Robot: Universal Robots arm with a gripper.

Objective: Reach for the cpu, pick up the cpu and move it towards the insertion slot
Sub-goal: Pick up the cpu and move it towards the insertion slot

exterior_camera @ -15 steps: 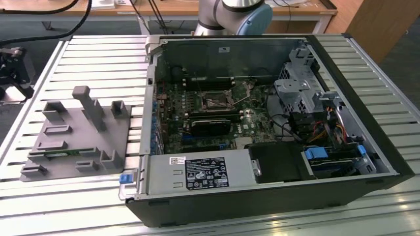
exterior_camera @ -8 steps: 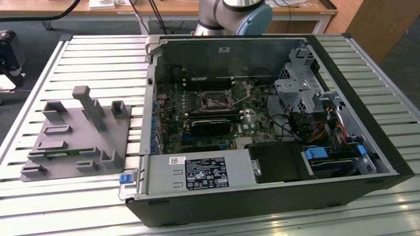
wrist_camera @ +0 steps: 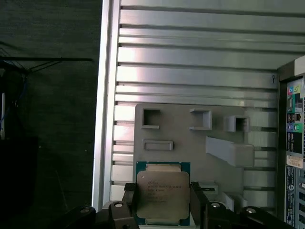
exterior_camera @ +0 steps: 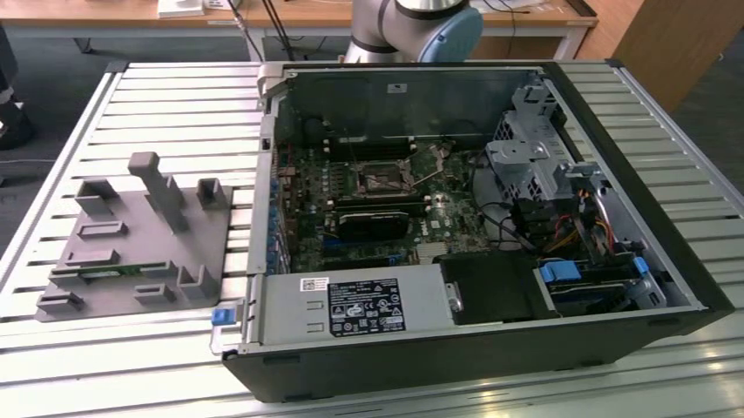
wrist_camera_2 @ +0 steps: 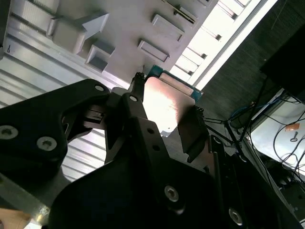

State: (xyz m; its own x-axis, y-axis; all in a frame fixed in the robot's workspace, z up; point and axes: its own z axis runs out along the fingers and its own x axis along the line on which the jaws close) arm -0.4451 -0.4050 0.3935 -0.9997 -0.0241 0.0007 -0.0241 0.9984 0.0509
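- Gripper (wrist_camera: 163, 193) was clamped on the cpu (wrist_camera: 162, 200), with one black finger (wrist_camera: 128, 202) pressed against each of two opposite edges (both wrist views showed this grip).
- Cpu was a flat square chip, its silvery metal top facing the first wrist camera, with a green rim showing around the metal.
- In the second wrist view the cpu (wrist_camera_2: 167, 100) shone brightly between the fingers (wrist_camera_2: 193, 131), and the gripper (wrist_camera_2: 164, 117) held it above the surface beneath.
- Cpu hung over a grey tray (wrist_camera: 190, 143) with several raised pockets and blocks, and the tray lay on a silver slatted table (wrist_camera: 190, 47).
- In the exterior view the tray (exterior_camera: 128, 252) lay to the exterior view's left of an open computer case (exterior_camera: 465, 348), both resting on the table (exterior_camera: 174, 113).
- Square socket (exterior_camera: 382, 180) sat on the board inside the case, well apart from the tray.
- Arm (exterior_camera: 419, 26), grey with a pale blue joint cap, rose behind the case.
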